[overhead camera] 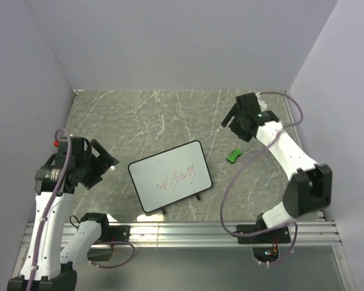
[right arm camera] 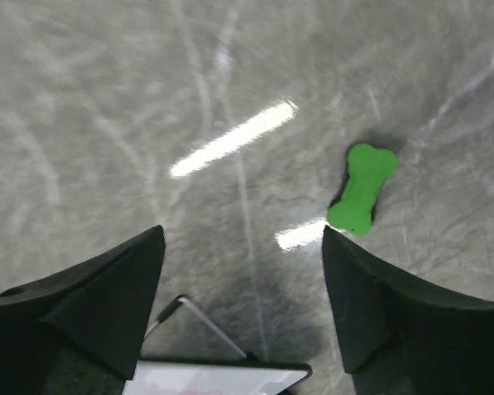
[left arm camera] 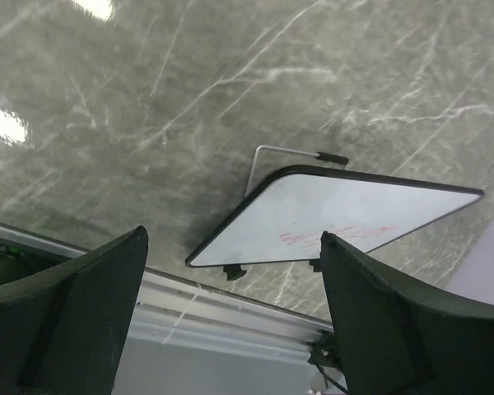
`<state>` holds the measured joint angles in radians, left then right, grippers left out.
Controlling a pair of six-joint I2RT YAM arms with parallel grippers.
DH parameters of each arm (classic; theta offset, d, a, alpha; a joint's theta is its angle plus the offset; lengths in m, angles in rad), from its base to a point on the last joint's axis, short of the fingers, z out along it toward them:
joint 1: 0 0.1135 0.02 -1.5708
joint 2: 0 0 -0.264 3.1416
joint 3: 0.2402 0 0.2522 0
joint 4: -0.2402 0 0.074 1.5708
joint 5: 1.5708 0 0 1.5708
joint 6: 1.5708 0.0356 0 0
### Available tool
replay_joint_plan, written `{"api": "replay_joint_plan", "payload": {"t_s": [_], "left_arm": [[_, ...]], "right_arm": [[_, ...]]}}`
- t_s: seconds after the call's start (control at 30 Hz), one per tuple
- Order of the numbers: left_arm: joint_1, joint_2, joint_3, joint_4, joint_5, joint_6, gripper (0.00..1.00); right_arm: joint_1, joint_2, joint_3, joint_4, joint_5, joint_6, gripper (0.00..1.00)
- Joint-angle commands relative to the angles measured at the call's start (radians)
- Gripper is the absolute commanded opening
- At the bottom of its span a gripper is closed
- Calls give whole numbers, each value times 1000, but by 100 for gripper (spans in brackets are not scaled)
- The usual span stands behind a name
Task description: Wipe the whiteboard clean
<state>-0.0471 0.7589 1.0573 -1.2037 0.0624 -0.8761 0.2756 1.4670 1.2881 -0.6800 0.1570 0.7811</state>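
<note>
Whiteboard not yet erased; left claw and right claw held wide, empty; latter positioned near green eraser, likely for pickup.

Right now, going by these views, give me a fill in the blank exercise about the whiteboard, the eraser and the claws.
1. The writing on the whiteboard is ____ in colour.
2. The bone-shaped eraser lying on the table is ____.
3. Of the two arms, the eraser lies nearer the ____ one.
4. The left claw and the right claw both stand open and hold ____.
Missing words: red; green; right; nothing.
</note>
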Motion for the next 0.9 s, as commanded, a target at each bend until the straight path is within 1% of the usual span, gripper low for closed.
{"api": "replay_joint_plan", "payload": {"t_s": [0.0, 0.1, 0.23, 0.27, 0.37, 0.43, 0.47, 0.53, 0.7, 0.77, 0.87], "left_arm": [[-28, -23, 150, -71, -95, 51, 90], [-39, -38, 164, -53, -42, 52, 87], [-85, -4, 242, -114, -59, 58, 84], [-86, 6, 274, -126, -106, 57, 83], [-86, 25, 315, -128, -124, 60, 83], [-88, 46, 348, -143, -139, 68, 82], [-88, 71, 383, -157, -163, 65, 82], [-88, 79, 395, -165, -158, 55, 81], [-88, 37, 308, -119, -93, 8, 80], [-88, 31, 302, -122, -101, -4, 80], [-88, 46, 313, -111, -111, 2, 81]], "right_arm": [[-9, 124, 27, -199, 39, 82, 81], [-27, 157, -38, -162, -2, 136, 77], [-33, 197, -64, -144, -5, 165, 75], [-32, 208, -58, -144, 2, 167, 74], [-39, 266, -32, -151, 15, 152, 73], [-56, 302, -27, -148, 7, 132, 69], [-59, 309, -35, -133, 7, 127, 65], [-75, 319, -71, -89, -8, 112, 60], [-124, 335, -122, -32, -25, 70, 53], [-150, 340, -124, -21, -34, 54, 49], [-167, 343, -122, -15, -34, 11, 36]]}}
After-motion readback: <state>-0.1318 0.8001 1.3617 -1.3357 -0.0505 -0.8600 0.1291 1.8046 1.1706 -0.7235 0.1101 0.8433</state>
